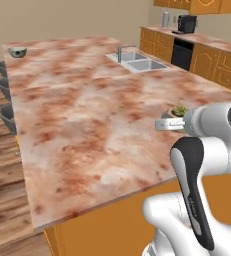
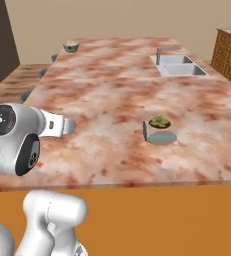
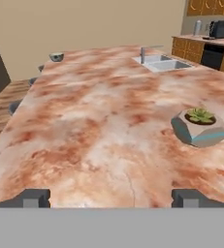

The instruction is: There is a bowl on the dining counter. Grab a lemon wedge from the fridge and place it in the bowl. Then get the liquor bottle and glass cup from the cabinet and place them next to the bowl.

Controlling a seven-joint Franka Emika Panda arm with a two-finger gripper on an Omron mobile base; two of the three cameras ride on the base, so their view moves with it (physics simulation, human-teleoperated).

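At far corner of pink marble dining counter [image 3: 99, 126] sits small grey bowl [image 3: 56, 57]; two-finger gripper [image 3: 111, 197] hovers over near edge, jaws spread wide, grasping nothing; potted succulent [image 3: 200, 127] near right.

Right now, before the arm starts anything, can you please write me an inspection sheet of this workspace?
Surface: marbled pink-brown dining counter, with a sink set in its far side.
Job's things: bowl at the far corner of the counter, apart from everything else; its contents are too small to tell. Lemon wedge, liquor bottle, glass cup: nothing seen.
Clutter: small potted succulent standing upright on the counter, near the arm's side.
Hand: hand open, holding nothing, raised near the counter's near edge.
Cables: nothing seen.
Surroundings: orange cabinets and a coffee machine along the back wall; stools at the counter's side; wooden floor.
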